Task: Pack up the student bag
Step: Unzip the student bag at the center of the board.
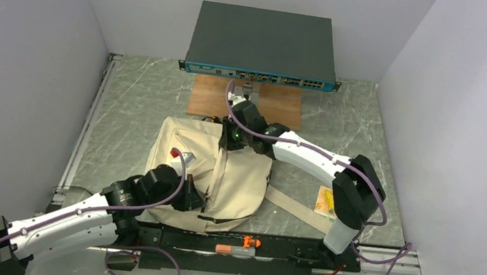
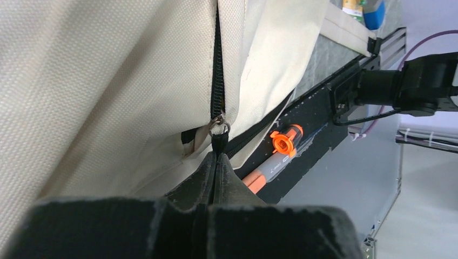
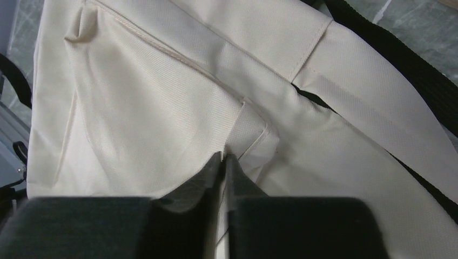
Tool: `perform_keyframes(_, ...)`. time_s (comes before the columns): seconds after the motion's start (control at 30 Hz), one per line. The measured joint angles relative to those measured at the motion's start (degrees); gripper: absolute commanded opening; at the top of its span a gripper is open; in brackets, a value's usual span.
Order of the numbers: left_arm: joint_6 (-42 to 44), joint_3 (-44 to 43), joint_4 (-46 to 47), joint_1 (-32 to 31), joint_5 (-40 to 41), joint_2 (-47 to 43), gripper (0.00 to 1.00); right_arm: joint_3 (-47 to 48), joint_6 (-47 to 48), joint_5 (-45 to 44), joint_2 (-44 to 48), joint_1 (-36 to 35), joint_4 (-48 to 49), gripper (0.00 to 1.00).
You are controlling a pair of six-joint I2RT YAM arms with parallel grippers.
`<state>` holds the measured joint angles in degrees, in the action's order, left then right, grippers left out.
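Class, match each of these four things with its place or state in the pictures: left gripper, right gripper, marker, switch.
Column 1:
1. left gripper
2. right gripper
3. marker
4. switch

Column 2:
A. lying on the black rail at the near edge
B. shut on a fold of the bag
C. at the far edge of the table
D. shut on the zip pull

Pairs: 1-D, 2-B, 3-A, 4-C
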<state>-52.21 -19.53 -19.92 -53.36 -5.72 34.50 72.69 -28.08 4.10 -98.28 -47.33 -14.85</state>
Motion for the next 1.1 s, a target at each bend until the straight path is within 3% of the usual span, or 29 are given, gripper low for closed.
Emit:
perform_keyframes(0.13,1.03,-3.5,-2.75,-0.72,1.62,4.22,0.0,3.98,0.42,-2.64,-1.22,-0.68,-4.9,0.56)
perform_keyframes(0.2,1.64,-4.94,-3.02,-0.96,1.79,6.71,0.0,6.25,0.24,-4.57,-1.07,-1.4,-8.55,0.64)
perform_keyframes(0.33,1.75,-5.22,-1.9,-1.11,2.14,8.87,0.0,5.55,-1.36,-6.16,1.66,-3.37,-13.42,0.71)
perform_keyframes(0.57,0.11,-1.75,1.22,-1.11,2.56,6.51,0.0,-5.68,-9.99,-8.09,11.82,-8.46,-11.21,0.72)
perform_keyframes(0.93,-0.92,0.31,4.33,-1.11,1.9,5.53,0.0,-6.21,-15.61,-16.0,9.35,-11.54,-6.71,0.55)
perform_keyframes(1.0,-0.87,0.31,4.33,-1.11,1.6,5.35,0.11,-6.08,-15.63,-17.09,7.19,-11.67,-6.67,0.43)
perform_keyframes(1.1,-0.04,-0.39,2.71,-1.14,0.94,5.4,0.41,-6.12,-15.74,-17.57,4.85,-11.87,-5.95,0.19)
